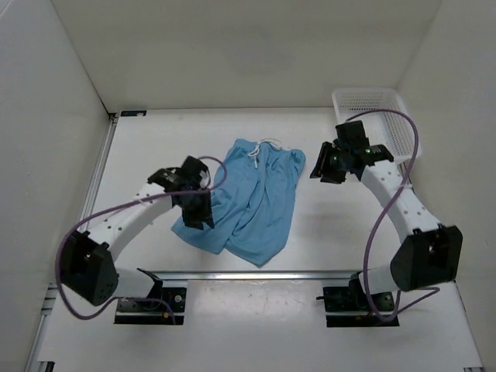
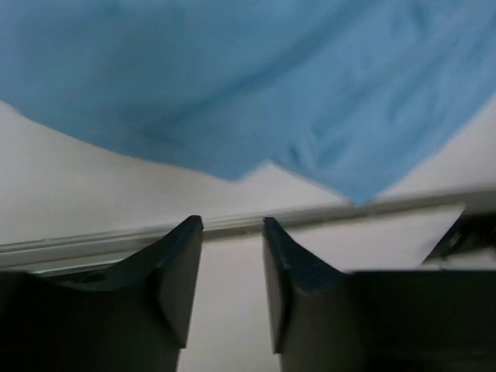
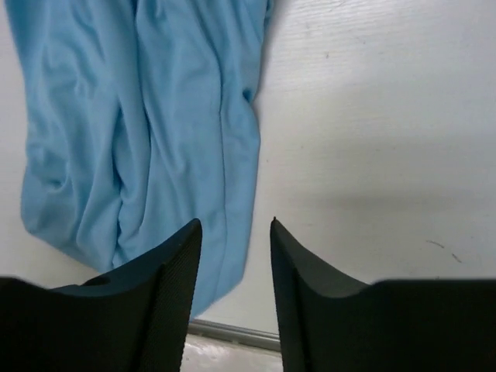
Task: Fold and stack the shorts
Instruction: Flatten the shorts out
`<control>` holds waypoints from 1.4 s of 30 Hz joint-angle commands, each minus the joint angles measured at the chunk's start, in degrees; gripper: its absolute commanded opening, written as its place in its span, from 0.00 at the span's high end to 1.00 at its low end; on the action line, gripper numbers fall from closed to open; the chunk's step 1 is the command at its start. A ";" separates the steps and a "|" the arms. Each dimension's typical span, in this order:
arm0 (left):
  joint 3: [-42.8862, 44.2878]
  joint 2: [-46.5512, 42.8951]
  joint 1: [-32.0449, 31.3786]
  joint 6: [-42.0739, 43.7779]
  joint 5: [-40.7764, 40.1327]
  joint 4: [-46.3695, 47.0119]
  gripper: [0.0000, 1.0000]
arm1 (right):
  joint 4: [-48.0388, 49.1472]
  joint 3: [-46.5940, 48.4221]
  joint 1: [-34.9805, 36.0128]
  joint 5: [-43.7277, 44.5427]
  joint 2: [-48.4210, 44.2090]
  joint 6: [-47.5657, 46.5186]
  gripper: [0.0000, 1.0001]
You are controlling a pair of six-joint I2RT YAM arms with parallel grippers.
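The light blue shorts (image 1: 260, 198) lie spread out and unfolded on the white table (image 1: 341, 225), rumpled with long creases. The gathered waistband faces the far side, where its thin white drawstring (image 1: 262, 149) shows. The two legs point toward the near edge.

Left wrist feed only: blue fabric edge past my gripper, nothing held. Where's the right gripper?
Observer: The right gripper hovers open beside the right edge of the shorts, near the waistband end, holding nothing.
Operator: Shorts folded yet?
Observer: No, spread out unfolded and slightly rumpled; the white drawstring shows at the far end.
Operator: Anything else around?
Observer: A white mesh basket in the far right corner, beyond the right gripper.
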 commanded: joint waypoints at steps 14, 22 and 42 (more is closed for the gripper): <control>0.31 17.65 -31.93 -16.35 1.91 15.22 0.00 | 9.76 -4.20 -1.29 -8.15 9.88 -4.98 0.15; 2.85 22.05 -28.68 -14.51 0.86 16.02 0.69 | 10.28 10.64 -1.29 -6.11 24.82 -4.46 0.27; 17.61 11.32 -13.54 -3.35 -5.57 -0.59 0.90 | 2.90 31.78 -0.77 -6.21 36.62 -2.17 1.00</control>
